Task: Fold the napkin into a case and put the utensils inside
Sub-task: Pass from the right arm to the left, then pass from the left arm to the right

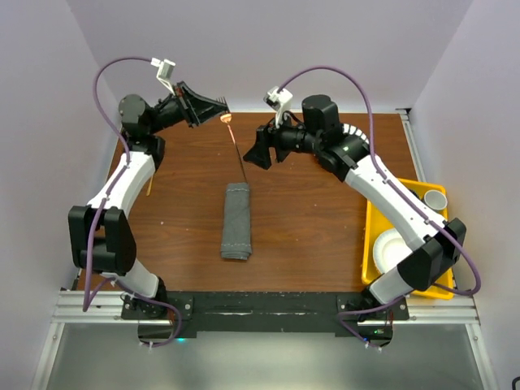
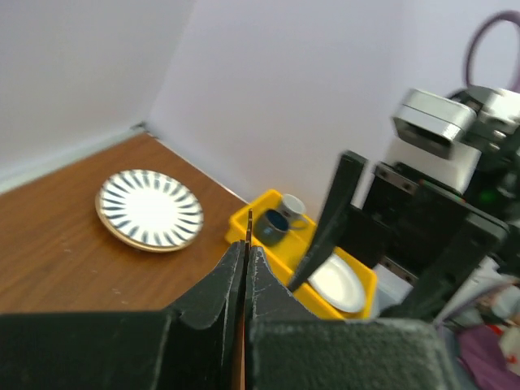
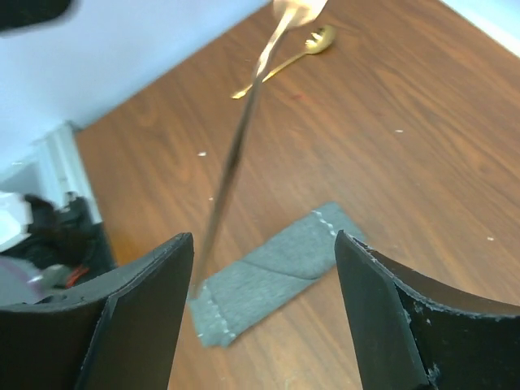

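Two arms of the same build. Left arm [image 1: 122, 183] and right arm [image 1: 390, 199]: white shells on the long links, black blocky joints and motor housings. Black base block [image 1: 146, 307] under each. A purple cable [image 1: 101, 77] runs off each arm. Left claw [image 1: 221, 114], right claw [image 1: 253, 154]: matte black, with broad wedge fingers [image 3: 390, 317] scuffed pale at the edges. Small white-silver camera box [image 1: 165, 69] on each wrist.

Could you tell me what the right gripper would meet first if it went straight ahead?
Probably the utensil that the left gripper holds, its handle slanting across ahead of the right gripper; the case lies beyond. Depth is unclear.
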Controlling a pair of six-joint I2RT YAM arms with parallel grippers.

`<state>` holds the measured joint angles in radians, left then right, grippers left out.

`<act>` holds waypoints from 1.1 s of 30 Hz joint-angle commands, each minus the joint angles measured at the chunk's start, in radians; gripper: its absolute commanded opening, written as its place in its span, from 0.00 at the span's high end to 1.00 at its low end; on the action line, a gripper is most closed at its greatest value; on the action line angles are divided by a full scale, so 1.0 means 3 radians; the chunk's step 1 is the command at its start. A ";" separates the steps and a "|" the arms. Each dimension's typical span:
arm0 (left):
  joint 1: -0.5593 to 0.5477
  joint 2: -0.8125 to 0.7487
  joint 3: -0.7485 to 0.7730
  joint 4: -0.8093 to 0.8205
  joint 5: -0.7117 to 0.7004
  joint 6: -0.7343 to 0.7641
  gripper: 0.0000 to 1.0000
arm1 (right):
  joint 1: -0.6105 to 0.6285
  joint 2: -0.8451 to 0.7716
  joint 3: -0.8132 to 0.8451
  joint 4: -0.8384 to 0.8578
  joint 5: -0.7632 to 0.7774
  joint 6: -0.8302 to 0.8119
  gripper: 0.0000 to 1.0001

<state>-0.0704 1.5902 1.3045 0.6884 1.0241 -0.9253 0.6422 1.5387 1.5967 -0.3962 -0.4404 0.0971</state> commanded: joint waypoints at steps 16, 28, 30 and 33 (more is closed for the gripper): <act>-0.0154 -0.0167 -0.0161 0.1402 0.0401 -0.0868 1.00 | -0.0080 0.0260 -0.0101 0.0983 -0.1431 0.1414 0.35; 0.0004 -0.0637 -0.0176 -0.0431 -0.0345 0.0127 0.24 | -0.0080 0.0159 -0.0469 0.1161 -0.0589 0.1655 1.00; 0.0020 -0.0785 0.0007 -0.1335 -0.0646 0.0760 0.17 | -0.0065 0.0087 -0.0668 0.1427 -0.0313 0.1793 1.00; 0.0015 -0.1010 -0.0027 -0.1910 -0.0933 0.1375 0.00 | -0.0039 0.0188 -0.0552 0.1225 -0.0006 0.1681 1.00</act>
<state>-0.0708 1.3899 1.2617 0.4709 0.9169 -0.8135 0.6212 1.6108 1.4128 -0.0521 -0.6373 0.5945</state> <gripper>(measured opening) 0.955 0.051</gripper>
